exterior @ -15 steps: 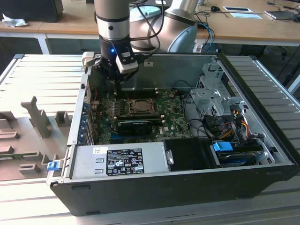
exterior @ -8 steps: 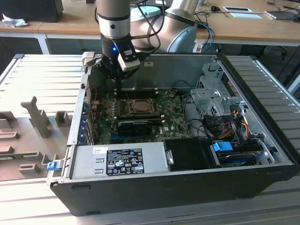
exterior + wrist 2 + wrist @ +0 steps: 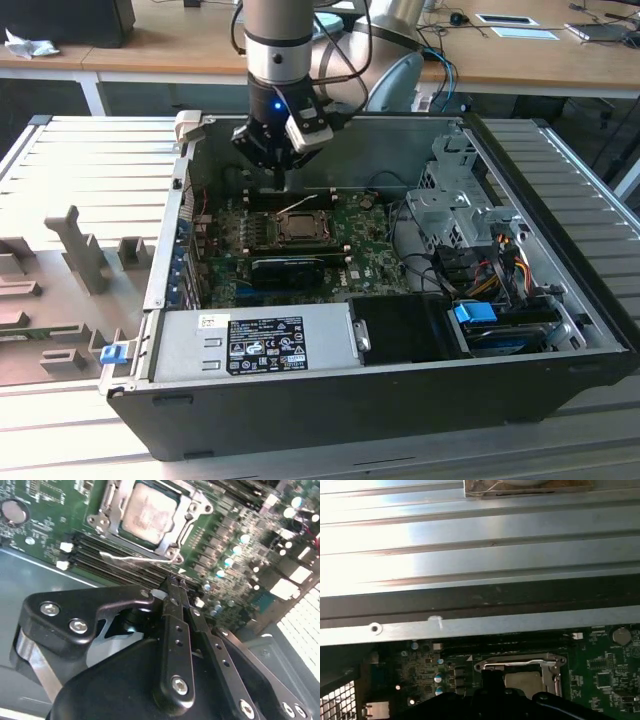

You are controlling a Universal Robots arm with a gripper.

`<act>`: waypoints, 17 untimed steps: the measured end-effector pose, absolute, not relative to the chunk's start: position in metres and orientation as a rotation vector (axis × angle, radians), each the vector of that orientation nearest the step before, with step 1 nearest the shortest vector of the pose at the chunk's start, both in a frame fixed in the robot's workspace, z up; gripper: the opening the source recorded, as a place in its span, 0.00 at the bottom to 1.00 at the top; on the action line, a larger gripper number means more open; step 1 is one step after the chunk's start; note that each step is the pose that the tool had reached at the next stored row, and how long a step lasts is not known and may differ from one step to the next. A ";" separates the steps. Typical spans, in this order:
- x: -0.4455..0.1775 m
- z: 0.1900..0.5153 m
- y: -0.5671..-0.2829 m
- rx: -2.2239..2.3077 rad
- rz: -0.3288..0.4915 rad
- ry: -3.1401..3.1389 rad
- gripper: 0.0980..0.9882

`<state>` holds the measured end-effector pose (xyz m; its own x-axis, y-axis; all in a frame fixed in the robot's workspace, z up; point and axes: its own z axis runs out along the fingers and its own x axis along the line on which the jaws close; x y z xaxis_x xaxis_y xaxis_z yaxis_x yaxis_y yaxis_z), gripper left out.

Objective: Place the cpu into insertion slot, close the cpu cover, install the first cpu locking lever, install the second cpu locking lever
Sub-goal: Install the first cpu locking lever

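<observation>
Black gripper, fingers pressed together and holding nothing, hovers just beside the pale silver-beige square cpu under its silvery frame-shaped cpu cover.

A ribbed grey metal counter carries an open black computer case. On the exterior view's left, grey moulded fixtures stand on the counter beside the case.

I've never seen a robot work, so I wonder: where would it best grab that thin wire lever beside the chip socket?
Probably near the lever's bent free end, coming from above with the tool straddling the wire. It is a thin rod lying along the socket's edge and seems to sit above the board, so fingers could close across it.
</observation>
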<state>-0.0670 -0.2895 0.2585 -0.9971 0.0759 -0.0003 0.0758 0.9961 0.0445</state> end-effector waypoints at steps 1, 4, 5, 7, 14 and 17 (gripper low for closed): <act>-0.067 0.258 -0.289 0.116 0.075 3.136 0.01; -0.067 0.255 -0.290 0.099 0.092 3.136 0.01; -0.067 0.254 -0.290 0.082 0.092 3.137 0.01; -0.067 0.253 -0.290 0.037 0.092 3.138 0.01; -0.054 0.250 -0.290 0.007 0.103 3.126 0.01; -0.051 0.247 -0.290 0.003 0.103 3.126 0.01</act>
